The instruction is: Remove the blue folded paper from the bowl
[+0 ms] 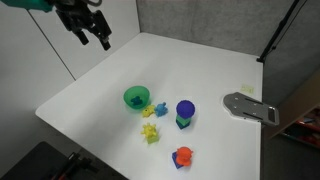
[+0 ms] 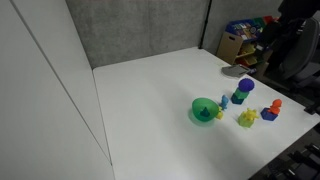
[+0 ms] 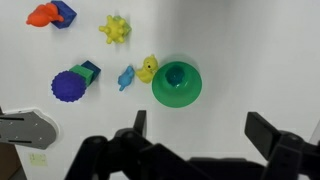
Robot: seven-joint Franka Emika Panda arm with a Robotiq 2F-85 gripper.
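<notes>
The bright-green bowl (image 3: pixel 177 90) stands on the white table and shows in both exterior views (image 1: pixel 135 94) (image 2: pixel 205 106). A tiny blue paper piece lies inside it (image 1: pixel 136 101). A light-blue toy (image 3: pixel 126 77) lies outside the bowl, beside a yellow toy figure (image 3: pixel 147 68). My gripper (image 3: pixel 200 128) is open and empty, well apart from the bowl. In an exterior view the gripper (image 1: pixel 93 36) hangs high above the table.
A dark-blue round-topped object with a green base (image 3: pixel 70 85) (image 1: pixel 185 110) stands near the bowl. A yellow spiky figure (image 3: pixel 115 28) and an orange-and-blue figure (image 3: pixel 50 13) lie in front of it. A grey flat plate (image 1: pixel 250 107) lies by the table edge.
</notes>
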